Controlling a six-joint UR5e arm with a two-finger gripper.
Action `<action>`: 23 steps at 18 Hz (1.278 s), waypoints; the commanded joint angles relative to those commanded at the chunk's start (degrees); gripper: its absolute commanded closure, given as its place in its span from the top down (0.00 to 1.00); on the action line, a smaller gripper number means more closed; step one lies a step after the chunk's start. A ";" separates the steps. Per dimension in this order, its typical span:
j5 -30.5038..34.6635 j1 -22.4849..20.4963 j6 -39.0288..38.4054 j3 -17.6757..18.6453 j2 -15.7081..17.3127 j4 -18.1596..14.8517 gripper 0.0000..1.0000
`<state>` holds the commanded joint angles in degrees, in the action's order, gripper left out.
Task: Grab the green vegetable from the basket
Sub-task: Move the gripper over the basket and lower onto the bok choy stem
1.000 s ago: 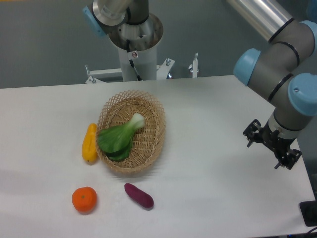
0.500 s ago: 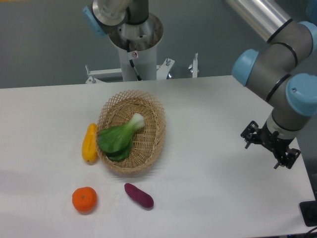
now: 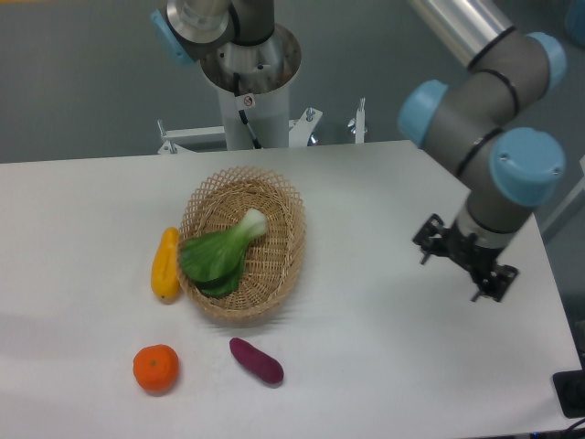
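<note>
The green vegetable (image 3: 218, 254) lies inside the basket (image 3: 281, 208), its broad green leaves toward the front left and its pale stem end toward the back right. The basket is an oval tan wicker one on the white table, left of centre. My gripper (image 3: 463, 262) hangs over the right part of the table, far to the right of the basket and apart from everything. It points down beneath the wrist, so its fingers are mostly hidden and nothing shows between them.
A yellow-orange oblong vegetable (image 3: 165, 263) lies against the basket's left side. An orange (image 3: 155, 368) and a purple sweet potato (image 3: 256, 360) sit in front of the basket. The arm's base column (image 3: 249, 87) stands behind the table.
The arm has swung left, carrying the gripper from near the table's right edge toward the basket. The produce and basket have not moved.
</note>
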<state>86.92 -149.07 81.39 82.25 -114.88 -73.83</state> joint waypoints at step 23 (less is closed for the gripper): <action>-3.08 11.52 -0.96 24.09 12.22 3.69 1.00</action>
<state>83.85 -137.55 80.43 106.34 -102.66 -70.14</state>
